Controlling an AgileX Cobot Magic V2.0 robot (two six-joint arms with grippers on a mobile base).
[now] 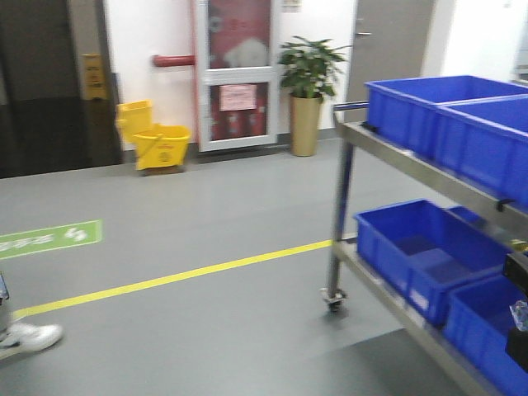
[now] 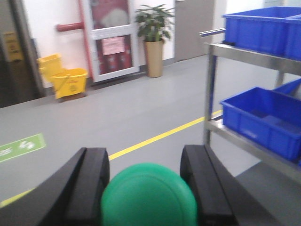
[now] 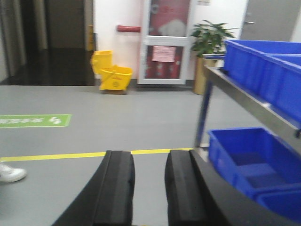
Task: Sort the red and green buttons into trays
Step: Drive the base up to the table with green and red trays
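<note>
A grey hallway floor (image 1: 206,206) runs back to a white wall, crossed by a painted yellow line (image 1: 190,274). In the left wrist view, the green round domed push-button cap (image 2: 148,195) sits between the two black padded fingers of the left gripper (image 2: 145,165), which close against its sides. It is held above the floor and is blurred. The right gripper (image 3: 149,162) holds nothing; its black fingers stand a narrow gap apart, with bare floor showing between them.

To the right is a steel wheeled trolley (image 1: 388,144) carrying deep blue plastic crates (image 1: 429,107) on both shelves. On the floor to the left lies a green rectangular floor sticker (image 1: 49,239); its white marks are too blurred to read. Against the back wall stand a yellow mop bucket (image 1: 157,140), a white-framed glass door (image 1: 238,74) with an unreadable pink notice, and a leafy potted plant in a tall tan pot (image 1: 309,70). A yellow sign (image 1: 93,76) on the dark wall is also illegible. A white shoe (image 1: 29,337) shows at the left edge.
</note>
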